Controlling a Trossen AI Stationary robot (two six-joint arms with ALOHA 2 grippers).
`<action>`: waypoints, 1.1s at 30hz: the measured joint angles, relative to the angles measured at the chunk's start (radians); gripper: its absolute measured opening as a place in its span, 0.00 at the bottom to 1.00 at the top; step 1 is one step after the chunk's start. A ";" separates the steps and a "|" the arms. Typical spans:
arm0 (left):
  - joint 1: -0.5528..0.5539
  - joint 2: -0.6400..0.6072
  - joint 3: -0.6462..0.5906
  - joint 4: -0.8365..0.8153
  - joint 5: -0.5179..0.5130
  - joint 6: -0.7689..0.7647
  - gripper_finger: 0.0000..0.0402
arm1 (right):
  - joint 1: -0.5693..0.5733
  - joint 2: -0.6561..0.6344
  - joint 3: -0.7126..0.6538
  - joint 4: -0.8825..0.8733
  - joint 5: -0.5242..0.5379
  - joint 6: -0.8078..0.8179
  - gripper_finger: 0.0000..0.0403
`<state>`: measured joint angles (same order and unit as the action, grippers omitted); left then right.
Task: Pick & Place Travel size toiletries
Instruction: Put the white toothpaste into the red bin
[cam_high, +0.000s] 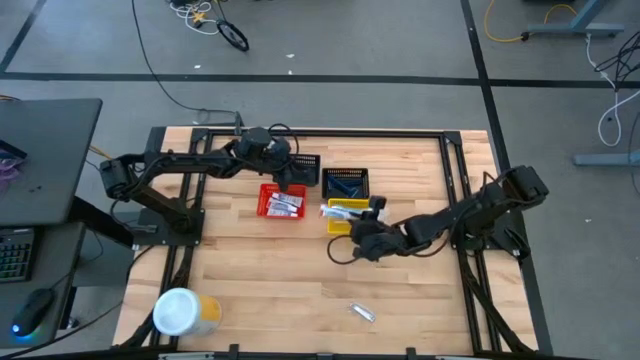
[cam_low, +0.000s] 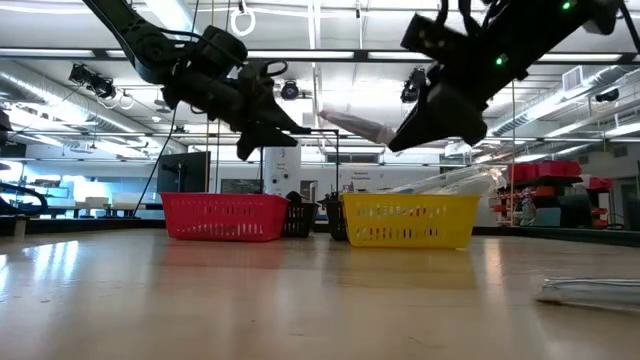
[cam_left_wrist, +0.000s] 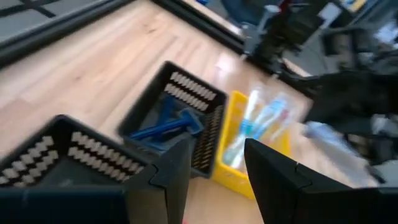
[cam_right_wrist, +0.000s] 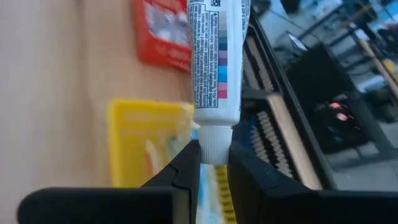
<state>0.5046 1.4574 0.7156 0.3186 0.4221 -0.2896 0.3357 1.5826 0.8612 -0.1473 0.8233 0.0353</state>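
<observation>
Right gripper (cam_right_wrist: 213, 163) is clamped on the cap end of a white tube (cam_right_wrist: 214, 59), fingers nearly closed around it; in the low view the tube (cam_low: 355, 125) is held in the air above the yellow basket (cam_low: 410, 221), tilted, well clear of the table (cam_high: 300, 270). In the high view the right gripper (cam_high: 362, 232) sits at the near edge of the yellow basket (cam_high: 340, 226).

Left gripper (cam_left_wrist: 214, 165) has its fingers parted with a clear gap and nothing between them; it hangs over the red basket (cam_high: 282, 202) (high view puts it (cam_high: 288, 178) at that basket's far side).

Black basket (cam_left_wrist: 180, 124) holds a dark blue razor (cam_left_wrist: 166, 126); yellow basket (cam_left_wrist: 236, 177) holds white-blue toothbrushes (cam_left_wrist: 261, 124); red basket has white tubes (cam_high: 285, 204) inside. One small packet (cam_high: 361, 312) lies alone on the table, near side, well apart from the baskets; white-and-yellow canister (cam_high: 185, 313) is at the near left corner.
</observation>
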 joint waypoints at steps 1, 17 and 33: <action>-0.007 0.000 0.000 0.006 0.011 -0.015 0.40 | -0.006 0.000 0.000 -0.016 0.009 0.000 0.16; -0.249 0.000 0.000 0.104 -0.175 -0.164 0.40 | -0.152 0.001 0.000 0.024 0.026 -0.039 0.17; -0.254 0.000 0.000 0.150 -0.249 -0.152 0.37 | -0.167 0.002 0.000 0.190 -0.067 -0.156 0.17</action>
<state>0.2508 1.4578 0.7155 0.4686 0.1734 -0.4416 0.1686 1.5841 0.8612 0.0431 0.7559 -0.1211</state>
